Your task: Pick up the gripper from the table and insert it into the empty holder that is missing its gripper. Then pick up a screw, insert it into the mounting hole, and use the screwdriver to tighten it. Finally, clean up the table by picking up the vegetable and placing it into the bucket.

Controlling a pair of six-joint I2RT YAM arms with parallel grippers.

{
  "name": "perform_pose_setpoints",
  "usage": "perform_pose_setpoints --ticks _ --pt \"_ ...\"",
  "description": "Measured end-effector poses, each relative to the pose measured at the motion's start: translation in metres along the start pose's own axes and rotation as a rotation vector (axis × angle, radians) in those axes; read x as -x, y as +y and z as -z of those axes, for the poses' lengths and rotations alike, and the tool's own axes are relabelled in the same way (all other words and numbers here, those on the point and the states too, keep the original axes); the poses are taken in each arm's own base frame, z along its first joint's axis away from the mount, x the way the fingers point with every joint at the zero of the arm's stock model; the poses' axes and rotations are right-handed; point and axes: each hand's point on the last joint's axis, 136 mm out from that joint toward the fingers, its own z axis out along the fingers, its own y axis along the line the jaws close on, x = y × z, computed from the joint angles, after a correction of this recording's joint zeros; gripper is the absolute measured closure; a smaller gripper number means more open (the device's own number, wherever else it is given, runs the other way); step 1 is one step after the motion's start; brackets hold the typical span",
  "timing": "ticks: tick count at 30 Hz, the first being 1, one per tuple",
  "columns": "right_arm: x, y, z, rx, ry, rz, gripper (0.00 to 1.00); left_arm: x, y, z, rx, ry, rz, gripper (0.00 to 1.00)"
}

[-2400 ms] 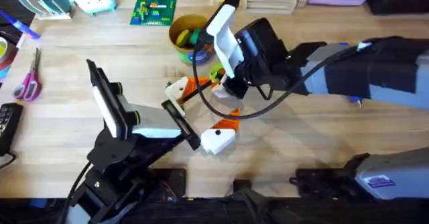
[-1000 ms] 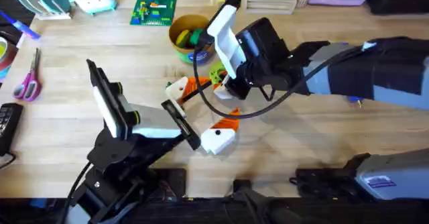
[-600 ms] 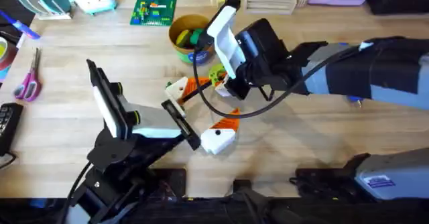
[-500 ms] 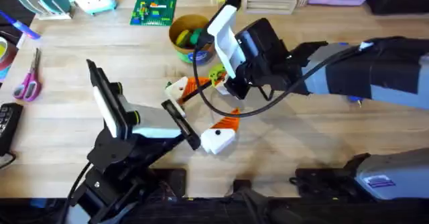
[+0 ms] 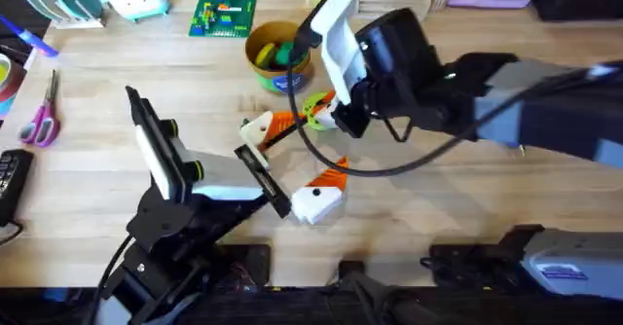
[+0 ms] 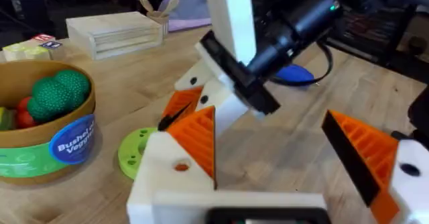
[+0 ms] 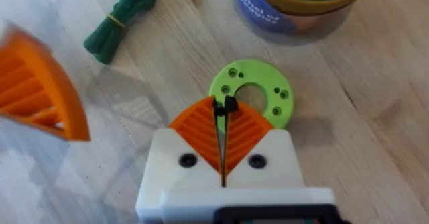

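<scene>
On the pale, grain-streaked wooden table, the left gripper stands spread wide. Its two fingers are blocky white plastic wedges faced with orange ribbed pads. In the left wrist view the nearer wedge is the holder, smooth and matte. It has a small round hole in its side through which orange shows. The gripper, a triangular orange piece with fine parallel ridges, sits against the holder's inner face. The other finger's pad is well apart across the gap. Farther back on the table is the bucket, a round tan tub with a glossy blue label and knobbly green and red toy pieces inside it. Just beside it lies a flat lime-green disc with a wide centre hole and small dark holes around its ring. The right gripper is above that disc's edge. Its orange ribbed pads are pressed together, with a small dark piece pinched at the tips; what it is cannot be told. The vegetable, a slim dark green bundle tied with a thin yellowish band, lies on bare wood apart from the disc and bucket.
</scene>
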Motion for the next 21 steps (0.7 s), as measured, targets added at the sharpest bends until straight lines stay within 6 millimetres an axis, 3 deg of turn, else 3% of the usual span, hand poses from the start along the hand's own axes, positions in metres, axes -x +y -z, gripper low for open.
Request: perform_pose_setpoints --ticks 8,16,21 --pt "0.01 0.005 0.054 0.019 0.088 0.012 0.994 0.0 0.0 0.0 0.0 0.0 0.0 0.009" --pt "0.071 -0.002 0.095 -0.004 0.006 0.046 0.994 0.0 0.0 0.0 0.0 0.0 0.0 0.009" --pt "0.099 0.013 0.114 0.026 -0.04 0.06 0.994 0.0 0.0 0.0 0.0 0.0 0.0 0.009"
